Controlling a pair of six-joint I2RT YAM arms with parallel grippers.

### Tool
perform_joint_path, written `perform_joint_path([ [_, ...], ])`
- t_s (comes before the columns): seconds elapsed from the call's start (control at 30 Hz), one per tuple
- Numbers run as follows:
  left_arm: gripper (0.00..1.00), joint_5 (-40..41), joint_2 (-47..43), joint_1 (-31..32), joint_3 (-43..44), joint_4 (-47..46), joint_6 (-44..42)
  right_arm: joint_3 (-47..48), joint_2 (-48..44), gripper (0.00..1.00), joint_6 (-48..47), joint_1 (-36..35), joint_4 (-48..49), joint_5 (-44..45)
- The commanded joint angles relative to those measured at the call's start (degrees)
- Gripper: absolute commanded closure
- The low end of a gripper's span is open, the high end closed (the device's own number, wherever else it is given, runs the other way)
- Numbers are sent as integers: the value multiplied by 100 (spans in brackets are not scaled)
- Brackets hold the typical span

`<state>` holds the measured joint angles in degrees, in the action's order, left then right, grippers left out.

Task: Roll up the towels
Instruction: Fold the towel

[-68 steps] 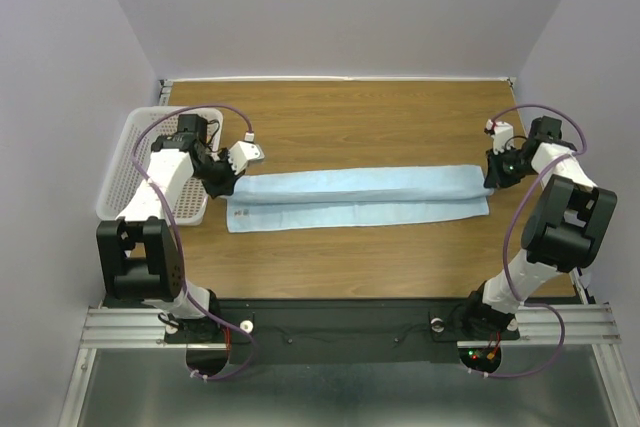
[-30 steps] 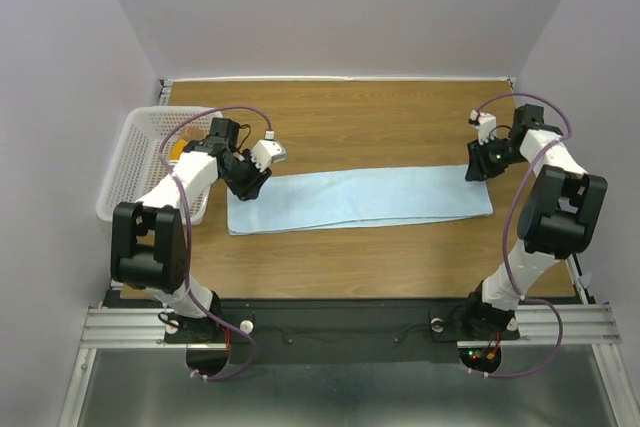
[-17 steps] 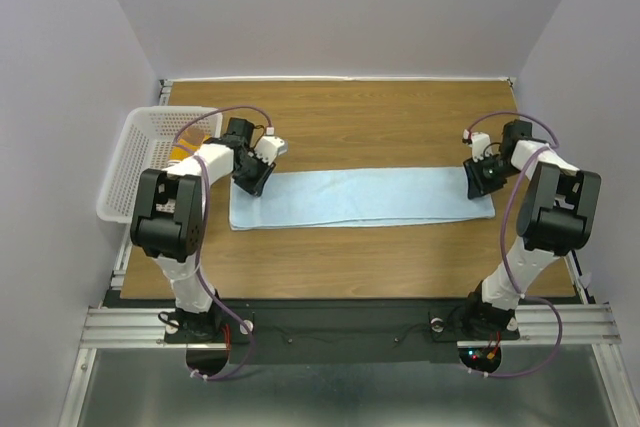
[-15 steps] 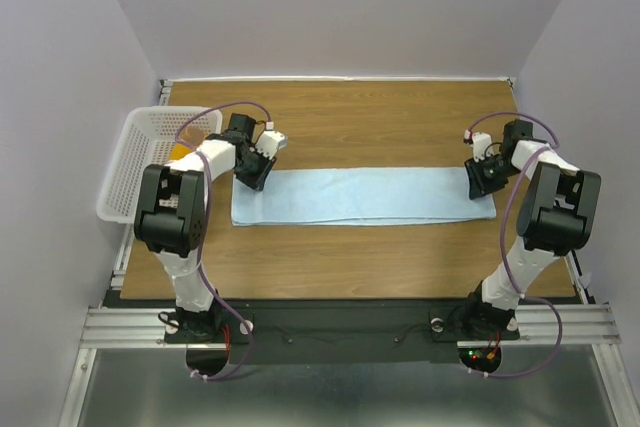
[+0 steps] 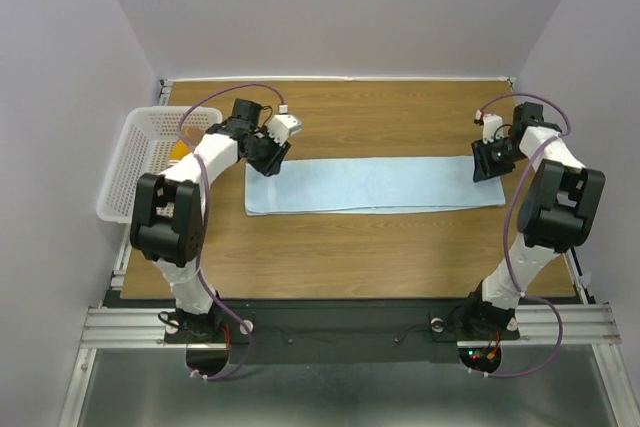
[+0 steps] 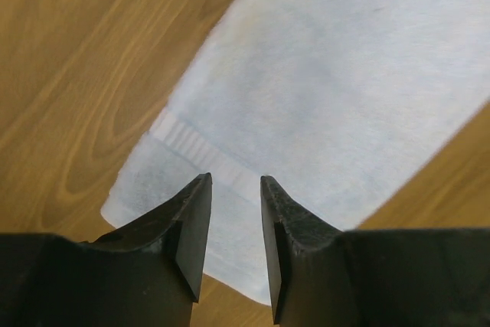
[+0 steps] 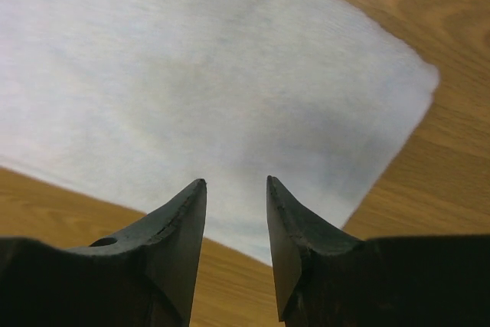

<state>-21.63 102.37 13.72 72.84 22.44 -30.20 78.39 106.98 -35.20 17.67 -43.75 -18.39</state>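
A wood-grain tabletop (image 5: 380, 247) is seen spread beneath and between the left gripper (image 5: 270, 164) and the right gripper (image 5: 485, 171). It is enclosed by plain pale lilac panels: a back wall (image 5: 340, 7) beyond both grippers, a left wall (image 5: 50, 97) outward of the left gripper, and a right wall (image 5: 600, 27) outward of the right. A white strip (image 5: 340, 78) is set along the far table edge. Nearer than the grippers, an aluminium rail (image 5: 120, 325) and a grey metal sheet (image 5: 330, 397) are shown. The scene is softly, evenly lit.

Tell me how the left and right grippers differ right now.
The left gripper hangs over the left end of the towel, the right gripper over its right end. Below the left gripper runs a ribbed band; below the right gripper the cloth is plain. Both have open, empty jaws.
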Motion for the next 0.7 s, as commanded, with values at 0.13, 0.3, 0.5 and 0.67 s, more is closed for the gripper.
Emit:
perform_joint_path([
  [0.13,65,-483,-666,1703,317,-82,-1085,396,-65,60,760,-211,-424,-1123],
  [0.3,71,61,141,2862,924,-108,-1085,213,-1,62,979,-220,-380,-1202],
  [0.5,67,562,950,3559,1663,-178,-1225,-95,-195,61,1182,-212,-205,-842],
  [0.67,63,897,1347,3919,2023,-205,-1471,-298,-160,61,1252,-220,-81,-701],
])
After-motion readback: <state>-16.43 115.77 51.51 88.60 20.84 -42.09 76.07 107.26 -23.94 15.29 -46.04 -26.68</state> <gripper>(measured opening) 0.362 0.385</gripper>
